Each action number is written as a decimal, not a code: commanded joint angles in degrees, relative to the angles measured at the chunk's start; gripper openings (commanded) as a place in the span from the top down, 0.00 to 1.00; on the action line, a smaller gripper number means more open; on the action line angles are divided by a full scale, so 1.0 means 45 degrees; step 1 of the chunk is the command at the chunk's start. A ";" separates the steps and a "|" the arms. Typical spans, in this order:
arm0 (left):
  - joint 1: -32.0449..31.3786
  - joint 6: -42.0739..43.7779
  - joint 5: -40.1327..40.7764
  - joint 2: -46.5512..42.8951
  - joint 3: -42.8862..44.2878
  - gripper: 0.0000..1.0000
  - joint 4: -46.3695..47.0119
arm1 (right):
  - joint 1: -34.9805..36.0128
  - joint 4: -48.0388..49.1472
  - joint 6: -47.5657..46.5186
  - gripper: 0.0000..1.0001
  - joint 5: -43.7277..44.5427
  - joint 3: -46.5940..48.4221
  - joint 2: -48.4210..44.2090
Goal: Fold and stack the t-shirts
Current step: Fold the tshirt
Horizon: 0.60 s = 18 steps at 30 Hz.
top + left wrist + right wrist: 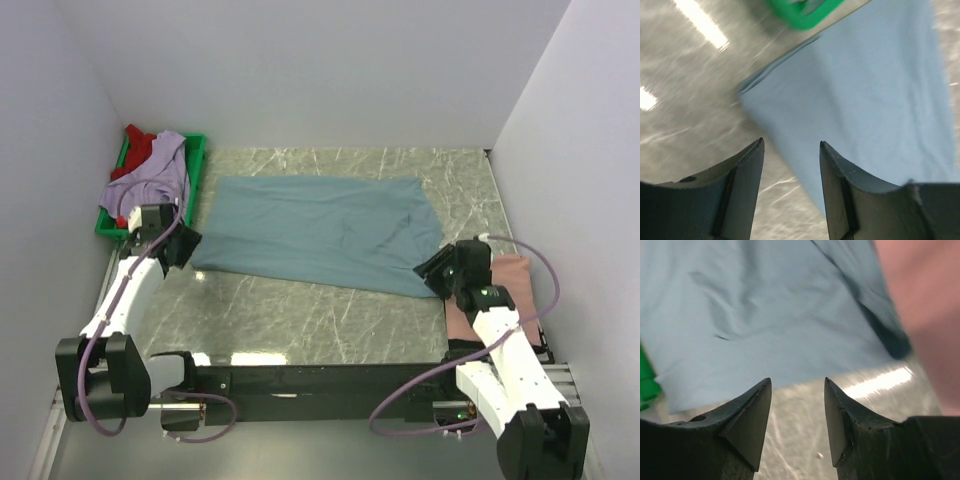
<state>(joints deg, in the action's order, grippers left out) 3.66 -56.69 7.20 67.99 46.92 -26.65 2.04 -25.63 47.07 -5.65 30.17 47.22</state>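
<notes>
Left arm (125, 290), right arm (505, 360) at grey-blue t-shirt (320, 230)

Top view: the salmon pink t-shirt (513, 268) at the right edge of the table (330, 320) is largely covered by the right arm (500, 345). The red t-shirt (140, 146) lies mostly under the lavender t-shirt (160, 172). Left wrist view: motion-blurred throughout, with the green tray (805, 14) cut off at the top edge. Right wrist view: the salmon pink t-shirt is out of focus and cut off at the right edge.
</notes>
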 commanded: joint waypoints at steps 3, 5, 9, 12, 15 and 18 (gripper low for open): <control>0.0007 -0.0449 -0.0428 -0.0499 -0.1498 0.46 0.0258 | 0.0132 -0.0848 0.0926 0.46 0.1002 -0.0923 -0.0943; 0.0007 -0.0431 -0.0739 -0.0402 -0.2026 0.47 0.0843 | 0.0151 -0.0575 0.1101 0.46 0.1040 -0.1216 -0.0633; 0.0007 -0.0334 -0.0917 0.0241 -0.2359 0.48 0.1333 | 0.0171 0.0009 0.1278 0.46 0.1235 -0.1627 0.0130; 0.0007 -0.0274 -0.0858 0.0574 -0.2476 0.48 0.1587 | 0.0151 0.0478 0.1454 0.46 0.1587 -0.1822 0.0618; 0.0007 -0.0333 -0.0741 0.0770 -0.2535 0.48 0.1742 | 0.0151 0.0733 0.1532 0.46 0.1704 -0.1842 0.1029; 0.0007 -0.0294 -0.0780 0.0946 -0.2613 0.48 0.1978 | 0.0073 0.0909 0.1494 0.46 0.1861 -0.1784 0.1322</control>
<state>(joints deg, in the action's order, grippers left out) 3.68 -57.98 4.12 71.79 35.59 -20.93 2.48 -24.95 53.10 0.12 22.02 52.36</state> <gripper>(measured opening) 0.518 0.542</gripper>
